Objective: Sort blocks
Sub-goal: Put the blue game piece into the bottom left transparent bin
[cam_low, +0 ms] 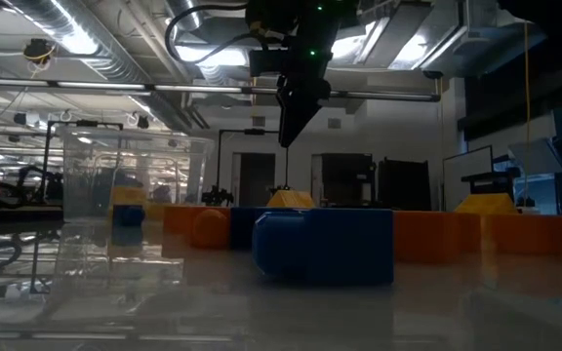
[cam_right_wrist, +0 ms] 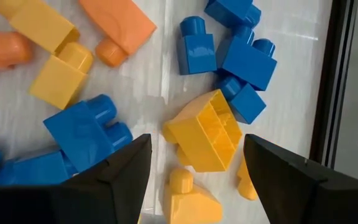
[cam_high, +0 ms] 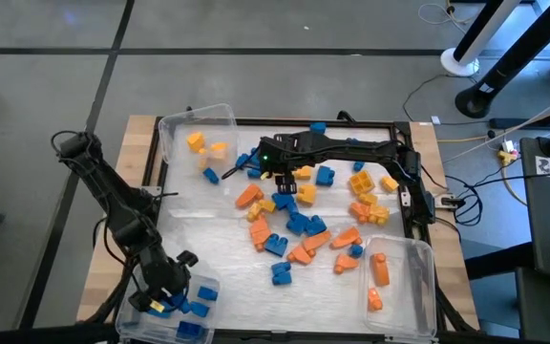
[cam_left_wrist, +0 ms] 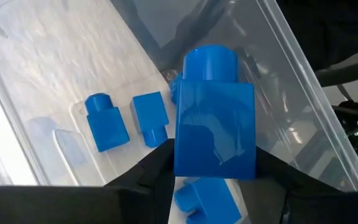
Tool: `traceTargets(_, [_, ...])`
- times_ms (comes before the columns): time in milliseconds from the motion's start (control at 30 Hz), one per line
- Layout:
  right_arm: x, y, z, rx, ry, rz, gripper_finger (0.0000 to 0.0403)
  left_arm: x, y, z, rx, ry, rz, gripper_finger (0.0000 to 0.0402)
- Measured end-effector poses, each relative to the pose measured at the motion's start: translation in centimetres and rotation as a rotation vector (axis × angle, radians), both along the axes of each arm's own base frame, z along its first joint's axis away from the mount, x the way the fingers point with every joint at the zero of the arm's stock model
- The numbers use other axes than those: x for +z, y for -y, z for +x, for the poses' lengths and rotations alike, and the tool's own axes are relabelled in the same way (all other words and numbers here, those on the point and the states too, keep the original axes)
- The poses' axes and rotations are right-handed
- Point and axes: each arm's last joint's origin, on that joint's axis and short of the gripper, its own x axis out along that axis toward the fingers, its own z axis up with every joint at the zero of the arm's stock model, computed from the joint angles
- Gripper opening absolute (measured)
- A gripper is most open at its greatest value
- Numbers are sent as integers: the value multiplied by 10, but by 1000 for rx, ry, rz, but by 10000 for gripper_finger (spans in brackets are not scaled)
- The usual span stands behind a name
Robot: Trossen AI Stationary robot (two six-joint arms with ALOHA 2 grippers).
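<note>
Blue, orange and yellow blocks (cam_high: 299, 225) lie scattered on the white mat in the middle of the table. My left gripper (cam_high: 165, 291) hangs over the near-left clear bin (cam_high: 203, 287), shut on a blue block (cam_left_wrist: 215, 118). Other blue blocks (cam_left_wrist: 107, 121) lie on that bin's floor below it. My right gripper (cam_high: 283, 180) hangs open above the pile. A yellow block (cam_right_wrist: 207, 134) lies below the gap between its fingers, hollow side up, and is not touched. In the low view the right gripper (cam_low: 296, 117) hangs well above a blue block (cam_low: 325, 244). My left gripper pinches the blue block by two opposite flat sides (cam_left_wrist: 182, 155), near the end away from its stud, one finger (cam_left_wrist: 154, 171) on each side. The fingers slant down from above. The block is clear of the bin's floor, its stud (cam_left_wrist: 210, 62) pointing away from the gripper.
A clear bin (cam_high: 199, 134) at the far left holds yellow blocks. Another clear bin (cam_high: 399, 287) at the near right holds orange blocks. A black frame (cam_high: 409, 162) runs around the mat. Cables and stands lie on the floor beyond the table's right side.
</note>
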Motion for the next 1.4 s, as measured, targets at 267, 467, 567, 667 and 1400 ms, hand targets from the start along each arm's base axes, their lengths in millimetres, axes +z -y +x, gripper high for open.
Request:
traceTargets(267, [0, 0, 0, 4, 2, 10, 256, 0, 0, 1, -38, 50, 27, 186])
traceTargets(467, [0, -1, 0, 7, 3, 19, 256, 1, -1, 2, -16, 98, 53, 200])
traceTargets(567, [0, -2, 0, 22, 7, 53, 256, 4, -5, -1, -23, 98, 59, 202])
traceTargets(667, [-1, -5, 0, 69, 2, 88, 256, 11, -14, -6, 5, 54, 80, 199])
traceTargets(1400, [-45, -129, 15, 268, -149, -229, 256, 85, -99, -47, 390, 764, 399, 186])
